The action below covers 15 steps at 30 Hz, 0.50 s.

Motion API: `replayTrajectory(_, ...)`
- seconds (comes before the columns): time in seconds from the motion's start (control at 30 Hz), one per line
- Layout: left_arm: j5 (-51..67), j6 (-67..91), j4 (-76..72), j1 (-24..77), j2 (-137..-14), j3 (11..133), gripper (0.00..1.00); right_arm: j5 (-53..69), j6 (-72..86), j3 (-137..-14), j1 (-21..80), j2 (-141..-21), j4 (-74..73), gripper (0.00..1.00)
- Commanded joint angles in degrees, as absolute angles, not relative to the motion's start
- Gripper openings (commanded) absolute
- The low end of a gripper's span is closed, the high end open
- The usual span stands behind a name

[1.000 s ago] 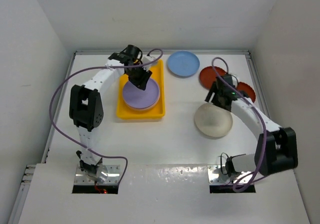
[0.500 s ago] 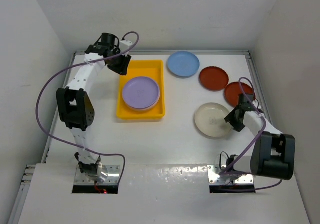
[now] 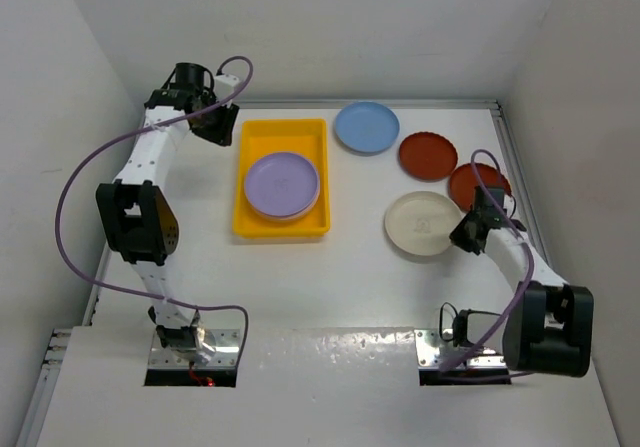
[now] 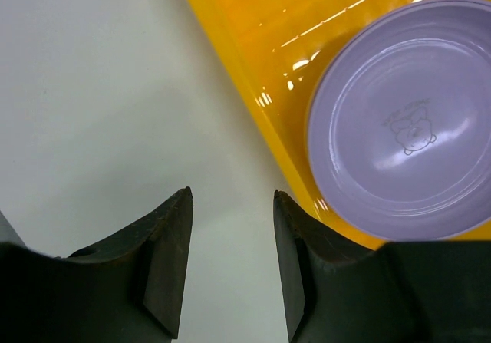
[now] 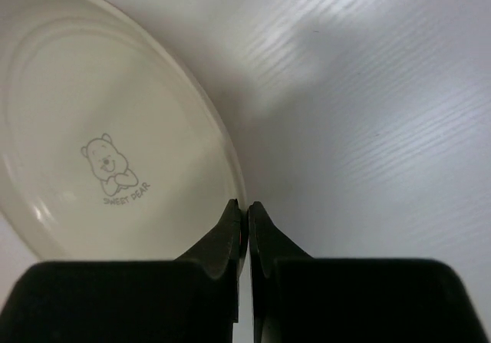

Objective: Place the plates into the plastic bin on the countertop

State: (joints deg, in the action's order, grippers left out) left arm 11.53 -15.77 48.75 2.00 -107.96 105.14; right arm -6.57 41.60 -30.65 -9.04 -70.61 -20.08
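Observation:
A lavender plate [image 3: 282, 184] [image 4: 406, 128] lies in the yellow plastic bin [image 3: 290, 137] [image 4: 253, 21]. My left gripper [image 3: 222, 132] [image 4: 232, 197] hangs open over the white countertop [image 3: 330, 277] just left of the bin's far end, with nothing between its fingers. A cream plate [image 3: 422, 223] [image 5: 100, 128] with a bear print is held up off the countertop right of centre. At that plate's right edge my right gripper [image 3: 463, 235] [image 5: 245, 206] is shut, pinching the thin rim. A light blue plate [image 3: 366, 126] and two dark red plates [image 3: 427, 155] [image 3: 478, 182] lie along the back right.
White walls enclose the countertop on three sides. The nearer dark red plate sits just behind my right wrist. A purple cable [image 3: 85, 182] loops out from the left arm toward the left wall.
My left gripper has pulled back and left off the bin, leaving the lavender plate inside. My right gripper has swung to the cream plate's right edge and shut on its rim.

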Motion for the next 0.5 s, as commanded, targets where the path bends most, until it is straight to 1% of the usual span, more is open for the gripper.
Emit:
replayTrajectory(0.0,11.3,-15.0,47.6,1.0,-105.2,105.0,0.49,-7.7,36.8,-35.1,-4.5,-66.8,-23.3,0.0)
replayTrajectory(0.07,11.3,-15.0,47.5,0.4,-105.2,105.0,0.49,-8.2,36.7,-39.1,-0.5,-63.9,-24.9,0.0)
replayTrajectory(0.1,11.3,-15.0,47.5,0.4,-105.2,105.0,0.49,-9.0,37.5,-40.3,3.5,-62.4,-25.7,0.0)
replayTrajectory(0.2,11.3,-15.0,47.5,-1.0,-105.2,105.6,0.49,-11.9,38.6,-47.2,7.5,-61.8,-25.3,0.0)
replayTrajectory(0.23,11.3,-15.0,47.5,-1.0,-105.2,105.6,0.49,-13.1,39.1,-50.9,9.5,-62.5,-23.1,0.0)
replayTrajectory(0.27,11.3,-15.0,47.5,-1.0,-105.2,105.6,0.49,-13.1,39.3,-51.0,10.3,-63.9,-22.2,0.0)
replayTrajectory(0.33,11.3,-15.0,47.5,-1.5,-105.7,105.6,0.49,-12.7,39.3,-56.1,14.4,-66.3,-18.6,0.0)
replayTrajectory(0.37,11.3,-15.0,47.5,-1.5,-105.7,105.6,0.49,-11.4,38.1,-59.5,16.3,-71.5,-17.1,0.0)
replayTrajectory(0.4,11.3,-15.0,47.5,-1.5,-105.7,105.6,0.49,-11.1,37.7,-61.1,18.8,-73.6,-16.4,0.0)
replayTrajectory(0.43,11.3,-15.0,47.5,-1.5,-105.7,105.6,0.49,-9.8,36.8,-65.1,20.8,-80.0,-16.2,0.0)
replayTrajectory(0.47,11.3,-15.0,47.5,-1.5,-105.1,105.6,0.49,-9.4,36.3,-69.4,21.8,-82.4,-16.2,0.0)
